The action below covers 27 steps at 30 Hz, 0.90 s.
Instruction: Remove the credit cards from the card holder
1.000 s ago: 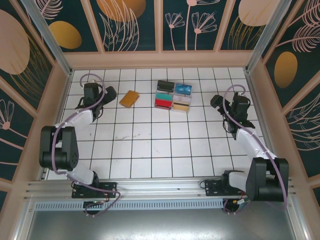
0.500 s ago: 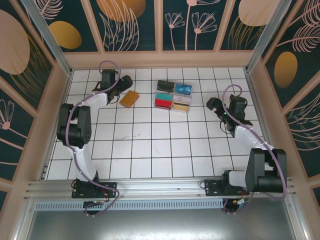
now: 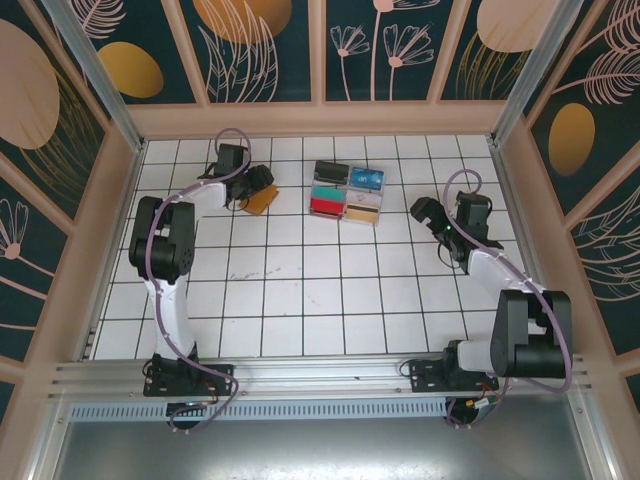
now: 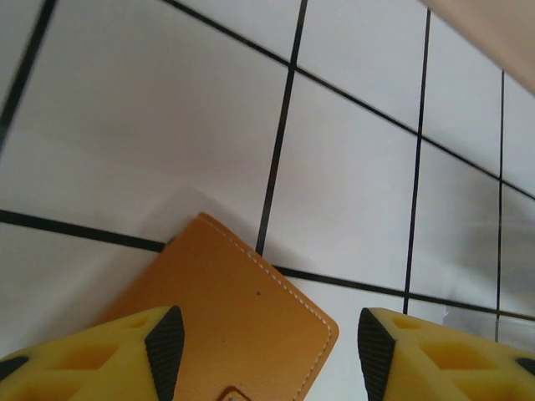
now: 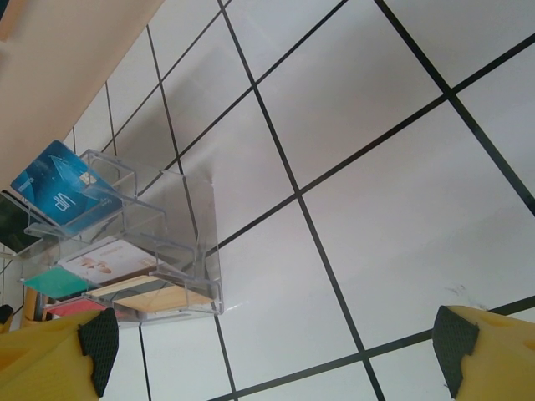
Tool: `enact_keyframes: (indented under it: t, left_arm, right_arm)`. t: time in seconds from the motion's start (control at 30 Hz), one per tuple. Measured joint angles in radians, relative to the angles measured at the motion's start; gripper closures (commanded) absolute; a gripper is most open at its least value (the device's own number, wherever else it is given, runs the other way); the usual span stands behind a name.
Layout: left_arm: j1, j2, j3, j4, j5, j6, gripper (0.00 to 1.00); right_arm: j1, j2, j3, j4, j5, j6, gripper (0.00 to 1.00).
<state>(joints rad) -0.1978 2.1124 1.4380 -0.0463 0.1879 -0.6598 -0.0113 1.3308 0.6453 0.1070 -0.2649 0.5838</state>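
Observation:
The card holder (image 3: 262,202) is a tan-orange leather wallet lying closed on the white tiles at the back left. The credit cards are in the card organiser. My left gripper (image 3: 258,182) hangs right over its far end. In the left wrist view the card holder (image 4: 226,317) lies between the yellow fingers of my left gripper (image 4: 269,355). The left finger overlaps the leather, and a strip of tile shows between the wallet's edge and the right finger. My right gripper (image 3: 422,211) hovers open over bare tiles to the right of the card organiser, and in its own view the right gripper (image 5: 276,347) has nothing between its fingers.
A clear acrylic organiser (image 3: 347,192) stands at the back centre with blue, red, teal and gold card stacks in its compartments. It is also in the right wrist view as the organiser (image 5: 180,242) at left. Wooden walls (image 3: 320,118) ring the tiled floor.
My left arm has swung right and forward from the left wall to the card holder, and its jaws have narrowed. The right gripper has drifted slightly left towards the organiser.

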Motion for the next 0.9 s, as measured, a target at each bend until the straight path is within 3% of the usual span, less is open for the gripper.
enact_keyframes:
  t: [0.27,0.47,0.67,0.9]
  left_arm:
    - [-0.005,0.001,-0.054,0.039,0.018,0.013,0.48]
    - [-0.036,-0.098,-0.223,0.103,0.003,0.051,0.52]
    - [-0.094,-0.304,-0.523,0.194,0.002,0.027,0.53]
    - [-0.204,-0.494,-0.763,0.271,0.041,-0.078,0.52]
  right_arm:
    - [0.013,0.002,0.0,0.0,-0.011,0.003,0.02]
    - [0.048,0.002,0.001,-0.004,0.005,0.022,0.03]
    - [0.17,0.021,0.018,-0.01,0.076,0.049,0.03]
    - [0.397,0.023,0.018,0.001,0.164,0.138,0.03]
